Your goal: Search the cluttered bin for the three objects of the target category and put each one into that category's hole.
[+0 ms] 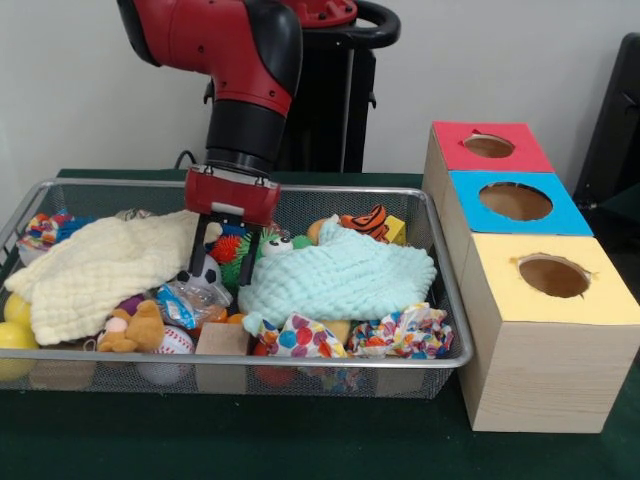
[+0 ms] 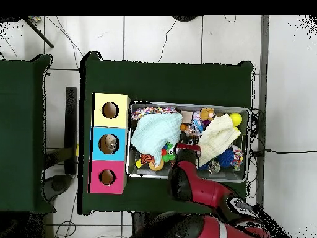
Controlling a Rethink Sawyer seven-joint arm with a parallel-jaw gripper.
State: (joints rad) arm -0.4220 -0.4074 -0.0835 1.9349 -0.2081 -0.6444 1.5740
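Observation:
My gripper (image 1: 223,255) hangs inside the wire bin (image 1: 450,300), left of its middle, and it is open. One finger (image 1: 200,248) rests beside the pale yellow cloth (image 1: 100,265); the other stands by a green toy with eyes (image 1: 275,243). An orange and green spiky ball (image 1: 229,247) lies between the fingers, and a small soccer ball (image 1: 206,273) sits just below. The box to the right has a red hole (image 1: 489,146), a blue hole (image 1: 515,201) and a yellow hole (image 1: 553,275). In the overhead view the arm (image 2: 189,183) covers the gripper.
A mint cloth (image 1: 335,280) covers much of the bin's right half, with a tiger toy (image 1: 368,222) behind it. Along the front lie a teddy bear (image 1: 135,328), a baseball (image 1: 172,345), a wooden block (image 1: 222,340) and patterned cloths (image 1: 405,335). Yellow balls (image 1: 15,320) sit far left.

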